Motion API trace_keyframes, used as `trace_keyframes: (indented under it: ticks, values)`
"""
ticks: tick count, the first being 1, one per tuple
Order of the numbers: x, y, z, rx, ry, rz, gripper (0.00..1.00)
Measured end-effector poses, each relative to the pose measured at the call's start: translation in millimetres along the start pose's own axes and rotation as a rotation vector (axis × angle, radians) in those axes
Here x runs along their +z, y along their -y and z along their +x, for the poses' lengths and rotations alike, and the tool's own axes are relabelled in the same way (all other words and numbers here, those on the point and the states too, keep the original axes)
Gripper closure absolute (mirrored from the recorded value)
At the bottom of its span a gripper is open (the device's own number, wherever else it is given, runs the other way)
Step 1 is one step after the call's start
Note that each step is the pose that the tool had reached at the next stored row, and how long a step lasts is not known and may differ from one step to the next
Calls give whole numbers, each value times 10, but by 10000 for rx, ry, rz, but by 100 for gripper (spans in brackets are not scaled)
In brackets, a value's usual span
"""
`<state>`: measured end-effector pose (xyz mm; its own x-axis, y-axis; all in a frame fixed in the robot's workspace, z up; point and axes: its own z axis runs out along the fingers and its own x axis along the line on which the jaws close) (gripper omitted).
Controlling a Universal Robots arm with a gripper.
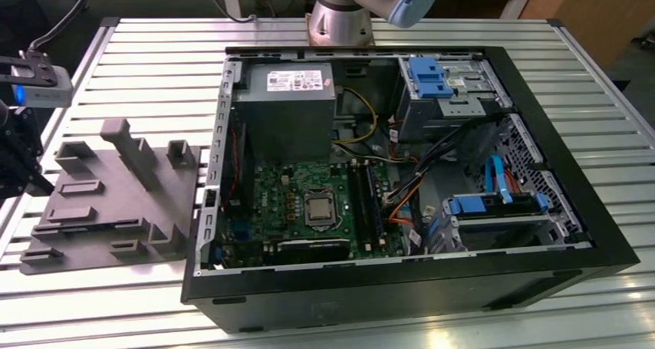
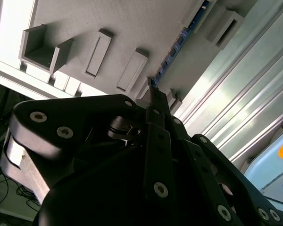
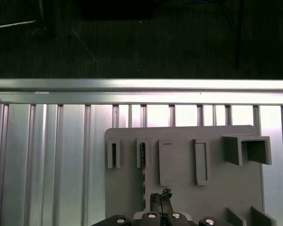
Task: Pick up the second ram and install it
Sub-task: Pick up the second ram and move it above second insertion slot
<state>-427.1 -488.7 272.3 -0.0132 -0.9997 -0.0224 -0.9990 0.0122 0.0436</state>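
"Holding anything when you checked?"
"No. I saw the jaws pinched together, empty, over the grey holder (image 3: 217,188); the second ram (image 3: 143,183) stood on edge in the holder's slot, just beside them."

You will find no text here that can be read. In the exterior view, a white rectangular sticker (image 1: 294,79) sits on top of the grey metal power supply box (image 1: 284,123) inside the open black computer case (image 1: 409,295). Its print is too small to make out.
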Motion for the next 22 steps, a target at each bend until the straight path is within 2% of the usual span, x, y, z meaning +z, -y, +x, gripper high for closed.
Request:
trace_keyframes:
  ticks: [22]
  values:
    - [66,3,1,0,0,0,89]
